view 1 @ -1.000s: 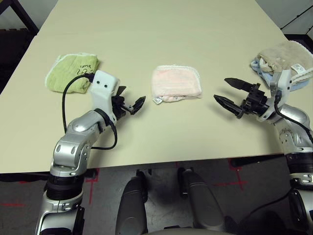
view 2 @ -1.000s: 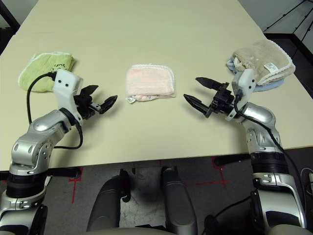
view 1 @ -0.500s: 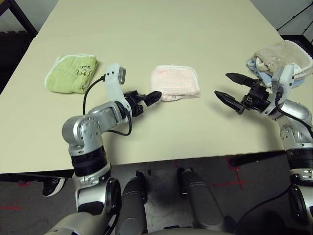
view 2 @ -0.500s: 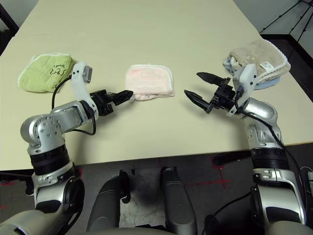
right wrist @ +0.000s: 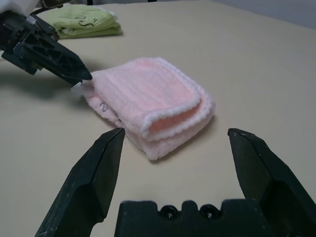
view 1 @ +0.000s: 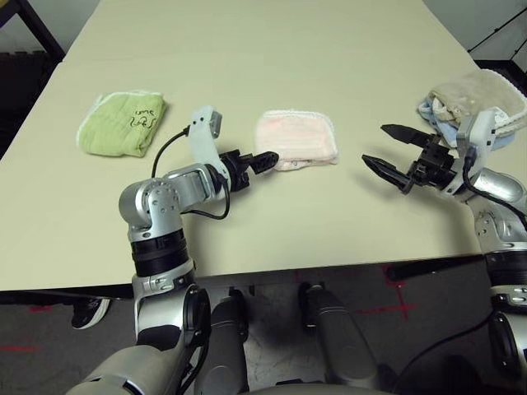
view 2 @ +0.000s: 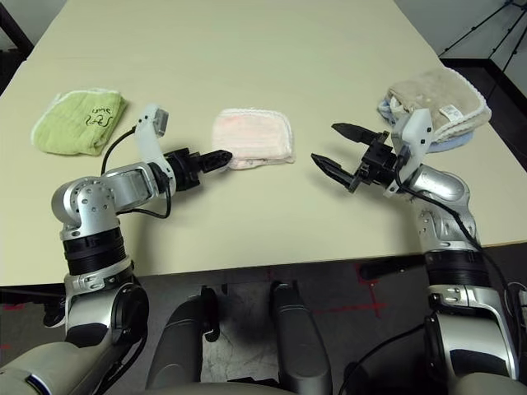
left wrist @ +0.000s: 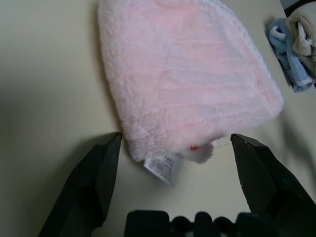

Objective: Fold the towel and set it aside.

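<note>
The towel point(view 1: 296, 140) lies folded into a pale pink rectangle with a white trimmed edge in the middle of the table. My left gripper point(view 1: 265, 160) is open at the towel's near-left corner. In the left wrist view its fingers point(left wrist: 96, 177) stand on either side of that corner and its small white label point(left wrist: 160, 168), not closed on them. My right gripper point(view 1: 375, 145) is open, hovering to the right of the towel with a gap between them. In the right wrist view the towel point(right wrist: 148, 101) sits ahead between the spread fingers.
A folded light green towel point(view 1: 122, 122) lies at the left of the table. A beige towel point(view 1: 478, 89) on a blue one sits at the right edge, behind my right arm. The table's front edge point(view 1: 288, 267) runs well below both grippers.
My left arm swung in toward the towel, bringing its open gripper to the near-left corner. The right gripper stayed open and barely moved.
</note>
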